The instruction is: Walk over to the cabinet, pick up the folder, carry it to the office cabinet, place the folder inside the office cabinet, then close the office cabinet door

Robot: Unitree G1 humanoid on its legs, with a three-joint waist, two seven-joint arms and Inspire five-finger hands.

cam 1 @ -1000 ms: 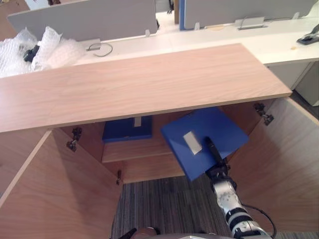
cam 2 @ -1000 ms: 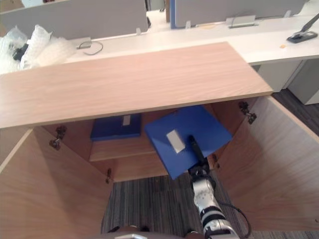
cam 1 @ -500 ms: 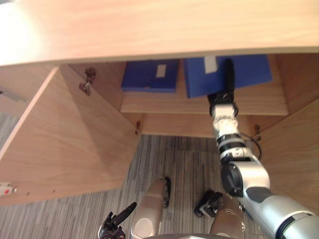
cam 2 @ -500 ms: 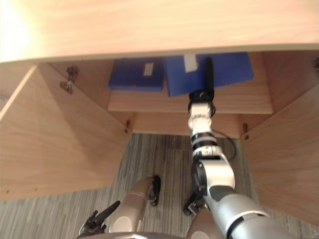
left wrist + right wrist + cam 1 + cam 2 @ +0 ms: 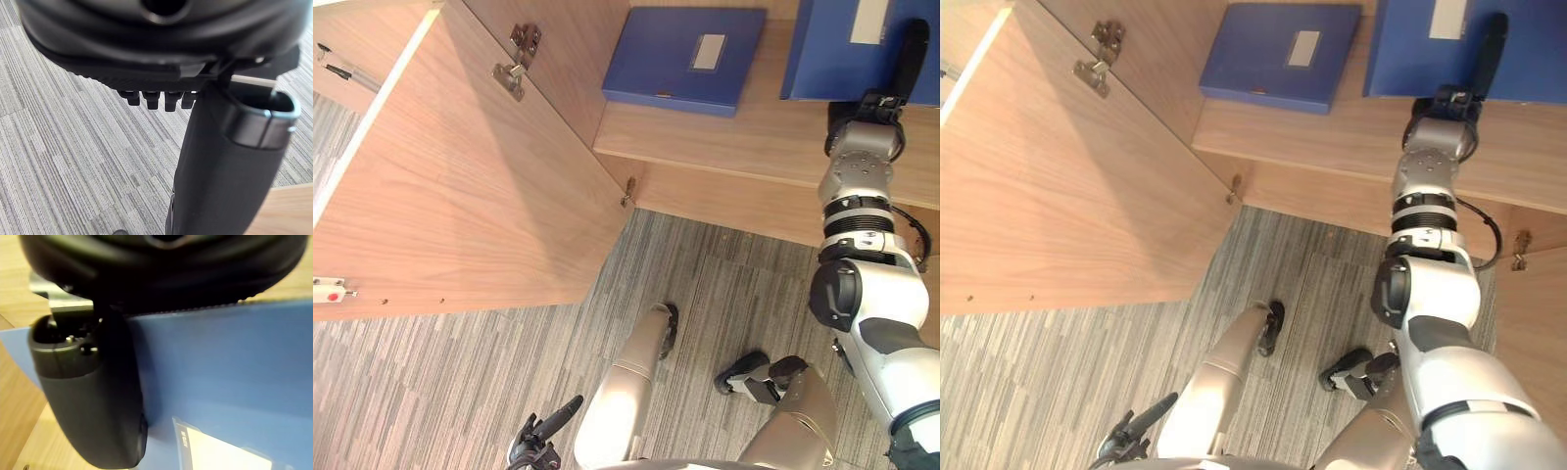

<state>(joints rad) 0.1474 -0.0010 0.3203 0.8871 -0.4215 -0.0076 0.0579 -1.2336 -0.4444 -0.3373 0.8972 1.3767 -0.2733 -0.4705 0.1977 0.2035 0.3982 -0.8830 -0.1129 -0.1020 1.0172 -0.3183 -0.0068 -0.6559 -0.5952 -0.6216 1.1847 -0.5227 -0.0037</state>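
My right hand [image 5: 901, 64] pinched the folder [image 5: 822, 59] at its near edge, thumb flat on the smooth blue cover. The folder lay on the pale woodgrain shelf [image 5: 744, 147] inside the office cabinet [image 5: 573, 69], beside a second flat blue folder [image 5: 680, 59]. Placing looked nearly done (letting go and shutting the hinged door [image 5: 460, 196] were still to do). My left hand [image 5: 543, 441] hung loose-fingered and empty over ribbed grey carpet [image 5: 460, 392].

Matt wood-grain cabinet door [image 5: 460, 186], smooth blue folder [image 5: 818, 59] with white paper label [image 5: 869, 20], shiny metal hinge [image 5: 514, 67], ribbed grey carpet [image 5: 460, 392].
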